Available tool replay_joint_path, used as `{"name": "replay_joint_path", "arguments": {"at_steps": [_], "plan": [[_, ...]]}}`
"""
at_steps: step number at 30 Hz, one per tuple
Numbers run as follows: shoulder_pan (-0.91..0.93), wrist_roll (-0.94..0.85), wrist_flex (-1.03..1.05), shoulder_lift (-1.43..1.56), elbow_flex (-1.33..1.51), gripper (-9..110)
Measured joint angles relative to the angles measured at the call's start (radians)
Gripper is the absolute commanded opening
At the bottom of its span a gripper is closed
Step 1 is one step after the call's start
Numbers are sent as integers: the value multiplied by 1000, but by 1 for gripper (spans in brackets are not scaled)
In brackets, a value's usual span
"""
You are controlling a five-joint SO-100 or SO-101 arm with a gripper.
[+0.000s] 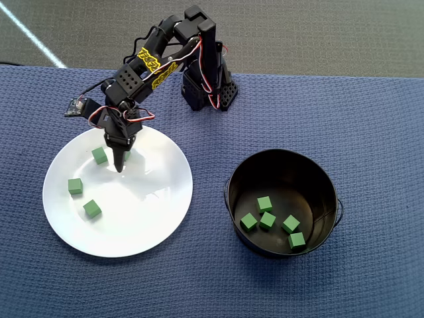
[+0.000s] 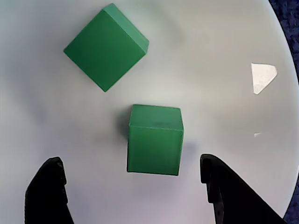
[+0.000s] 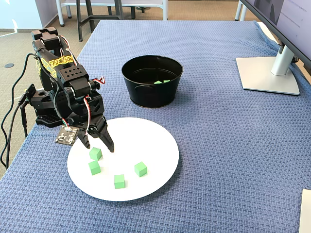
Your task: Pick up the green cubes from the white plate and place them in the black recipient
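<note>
A blue woven cloth covers the table, with a monitor stand at its far right.

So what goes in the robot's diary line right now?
gripper: open over green cube | white plate: four cubes | black recipient: five cubes

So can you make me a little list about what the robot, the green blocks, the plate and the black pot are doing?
gripper: open, low over the plate, one fingertip on each side of a cube
cube between fingers: resting on the plate, not gripped
white plate: four green cubes in the fixed view
black recipient: five green cubes inside
cloth: blue, under everything
</note>
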Motion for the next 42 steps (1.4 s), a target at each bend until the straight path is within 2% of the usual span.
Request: {"name": "replay_joint_path", "arguments": {"at_steps": [4, 11, 27, 42], "plan": [[11, 12, -15, 0, 0, 29], [12, 15, -44, 0, 0, 17], [12, 58, -161, 0, 61, 0], [-9, 123, -207, 5, 64, 0]]}}
